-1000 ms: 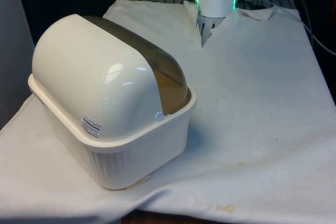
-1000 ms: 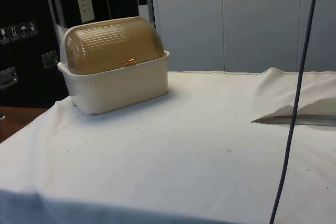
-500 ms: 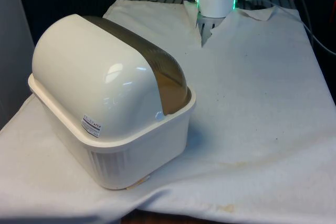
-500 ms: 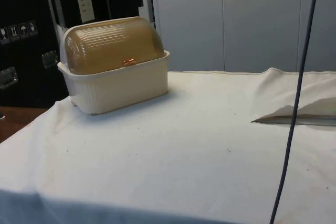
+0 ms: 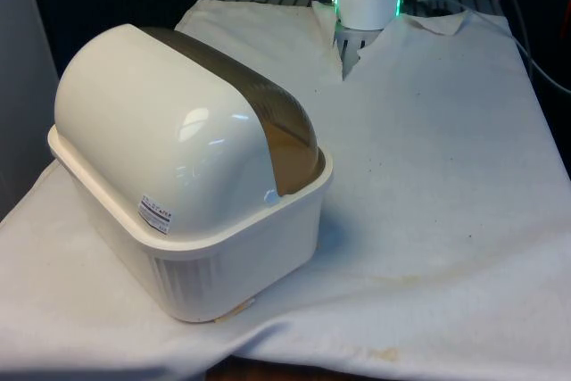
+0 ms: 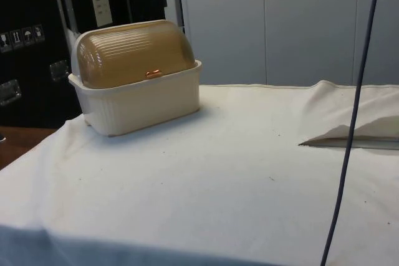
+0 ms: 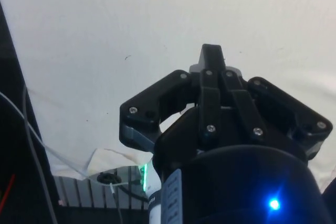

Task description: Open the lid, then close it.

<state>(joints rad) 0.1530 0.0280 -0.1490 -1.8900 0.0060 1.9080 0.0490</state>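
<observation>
The black two-finger gripper (image 7: 212,59) is hanging high above the white cloth (image 7: 157,24) covering the desk, seen from the wrist camera. Its fingers are appearing pressed together at a single dark tip, so it is probably clenched on nothing, though the angle is making this hard to confirm. Below it the cloth is lying bare, and the robot's white base (image 7: 157,192) is standing at the cloth's edge.

The cream plastic bread box (image 5: 192,220) is sitting well apart from the base, on the front view's left, near the desk's corner and turning its rounded back toward that camera. Its translucent brown ribbed roll-top lid (image 6: 134,51) is resting fully down over the box, closed, with the small copper-coloured handle (image 6: 153,73) sitting at the lid's lower edge just above the box's rim. A white label with dark print (image 5: 154,215) is sticking to the box's back. In the side view a thin dark cable (image 6: 349,135) is hanging down across the picture in front of the cloth.
</observation>
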